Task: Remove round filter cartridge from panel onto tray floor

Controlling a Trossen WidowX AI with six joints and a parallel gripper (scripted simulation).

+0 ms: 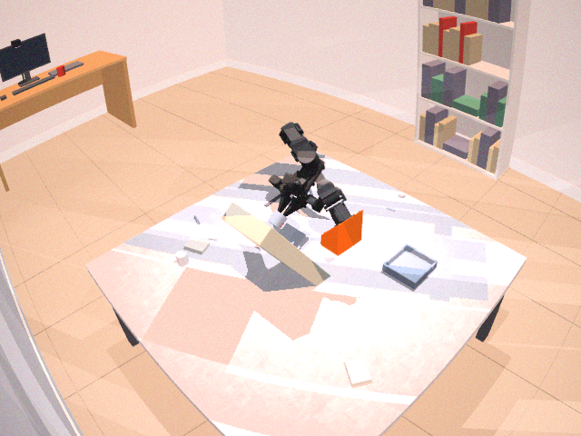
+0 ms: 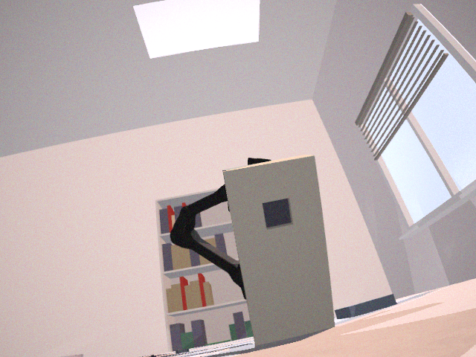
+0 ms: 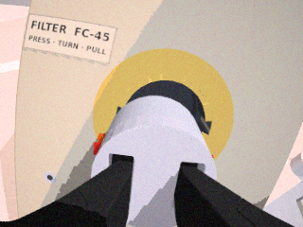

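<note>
The filter cartridge [image 1: 277, 220] [image 3: 156, 115] is a pale grey cylinder with two slots on its face. It stands out from the service panel [image 1: 267, 239] [image 2: 288, 268] [image 3: 237, 28], its side showing in the wrist view. The dark round opening shows behind it, inside a yellow ring [image 3: 220, 104]. Whether its rear end is clear of the opening I cannot tell. My gripper [image 1: 283, 213] [image 3: 153, 170] is shut on the cartridge, one black fingertip in each slot. The blue-grey tray [image 1: 398, 278] stands on the table, to the right of the panel in the top view.
An orange upright plate [image 1: 341, 236] stands between the panel and the tray, close to the arm's base. A white cylinder [image 1: 182, 258] and a beige block [image 1: 197, 246] lie left of the panel. A pale block [image 1: 358, 373] lies near the front table edge.
</note>
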